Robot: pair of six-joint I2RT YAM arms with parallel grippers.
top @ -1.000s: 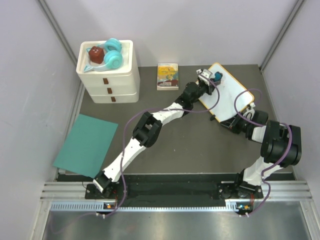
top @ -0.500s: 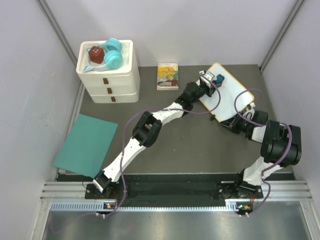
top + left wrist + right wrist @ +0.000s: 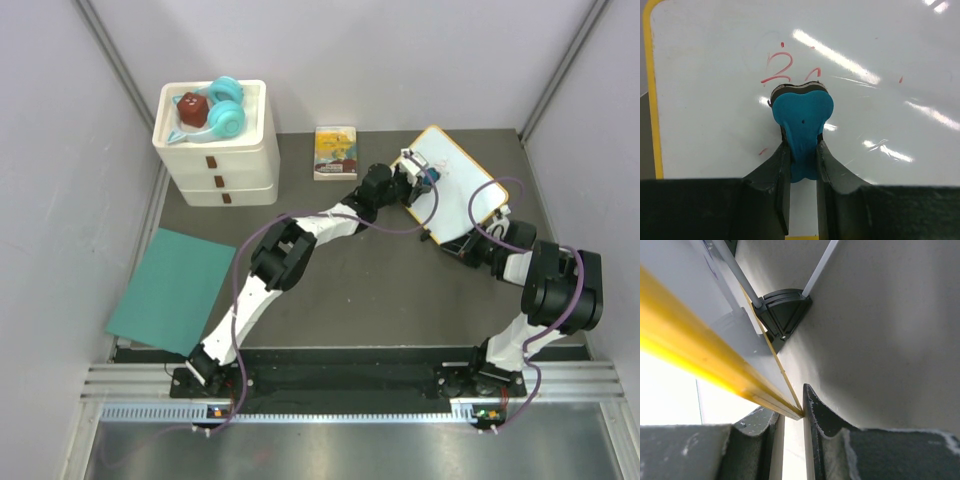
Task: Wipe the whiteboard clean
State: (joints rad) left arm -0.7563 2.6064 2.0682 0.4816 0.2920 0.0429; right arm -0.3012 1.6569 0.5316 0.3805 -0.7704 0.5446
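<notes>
Left pincer (image 3: 802,150) pinches one blue eraser (image 3: 802,110); right pincer (image 3: 790,411) clamps the one whiteboard (image 3: 463,182).

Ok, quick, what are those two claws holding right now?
Left gripper: closed on a blue heart-shaped eraser.
Right gripper: closed on the edge of the yellow-framed white rectangular whiteboard.
</notes>
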